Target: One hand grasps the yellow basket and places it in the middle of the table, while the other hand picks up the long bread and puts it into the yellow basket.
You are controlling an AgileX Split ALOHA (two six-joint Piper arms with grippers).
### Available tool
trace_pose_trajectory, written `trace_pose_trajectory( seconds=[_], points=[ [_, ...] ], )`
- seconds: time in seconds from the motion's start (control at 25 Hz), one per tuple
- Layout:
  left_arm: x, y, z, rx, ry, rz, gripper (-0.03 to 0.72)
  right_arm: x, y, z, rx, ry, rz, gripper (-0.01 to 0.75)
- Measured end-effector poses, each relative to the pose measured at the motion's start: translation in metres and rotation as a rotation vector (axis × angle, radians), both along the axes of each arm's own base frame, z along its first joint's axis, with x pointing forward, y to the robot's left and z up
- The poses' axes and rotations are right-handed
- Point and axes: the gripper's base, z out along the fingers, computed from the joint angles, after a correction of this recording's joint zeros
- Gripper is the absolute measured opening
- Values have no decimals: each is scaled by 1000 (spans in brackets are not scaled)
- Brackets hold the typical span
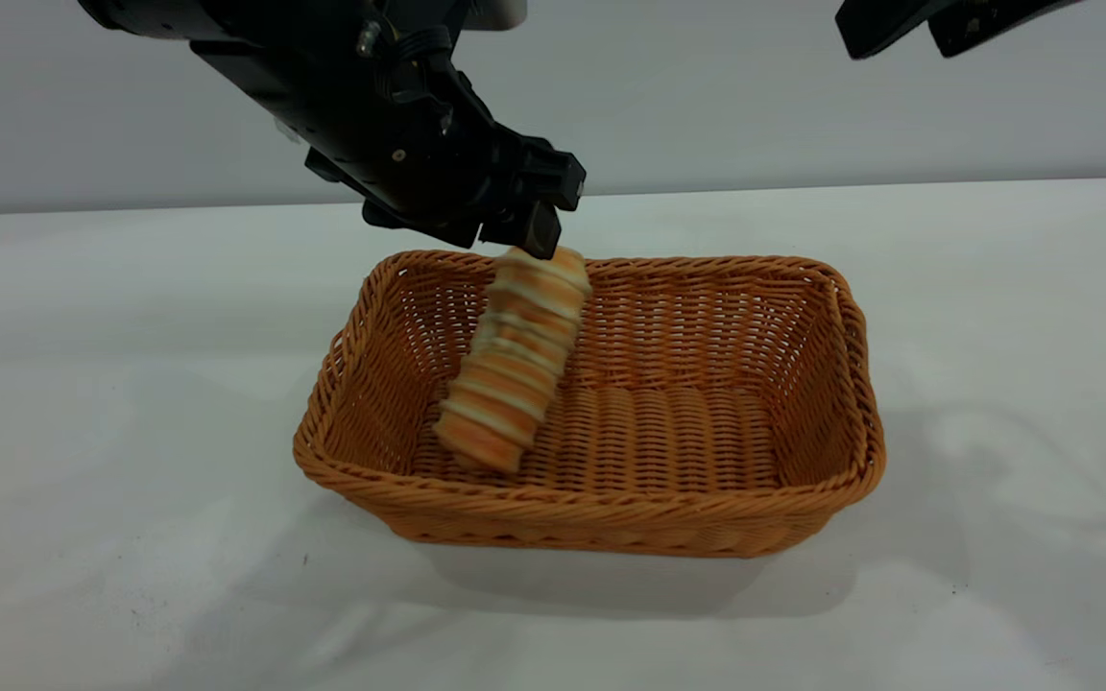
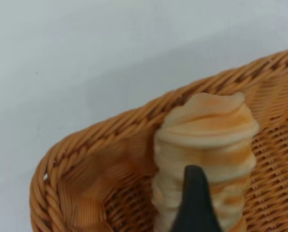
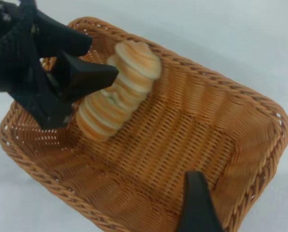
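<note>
The yellow basket stands in the middle of the white table. The long bread leans steeply inside its left part, lower end on the basket floor, upper end up by the far rim. My left gripper hovers just above the bread's upper end with its fingers spread, no longer clamping it. In the left wrist view one finger lies in front of the bread. The right wrist view shows the bread beside the left gripper. My right gripper is raised at the upper right, open and empty.
The basket's right half holds nothing. The basket rim curves round just beyond the bread. A grey wall runs behind the table's far edge. A few small dark specks lie near the table's front.
</note>
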Motion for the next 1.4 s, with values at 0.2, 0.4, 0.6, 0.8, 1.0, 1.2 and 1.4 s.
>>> trace_pose_trajectory(
  seconds=[0.2, 0.4, 0.6, 0.8, 1.0, 1.2, 1.4],
  points=[
    [-5, 4, 26, 73, -57, -97, 641, -12, -2, 14, -16, -16, 37, 571],
    [-17, 30, 79, 104, -55, -86, 586, -36, -9, 38, -75, -45, 105, 571],
    [-43, 72, 130, 178, 12, -80, 554, -74, -19, 70, -106, -90, 159, 571],
    [-88, 98, 173, 223, 48, -114, 553, -121, -30, 102, -92, -155, 198, 571],
    [-144, 121, 202, 214, -3, -124, 553, -164, -40, 119, -78, -188, 222, 571],
    [-206, 147, 204, 205, -27, -123, 553, -206, -50, 118, -63, -220, 225, 571],
    [-263, 171, 187, 205, -17, -126, 553, -243, -60, 103, -46, -243, 218, 571]
  ],
)
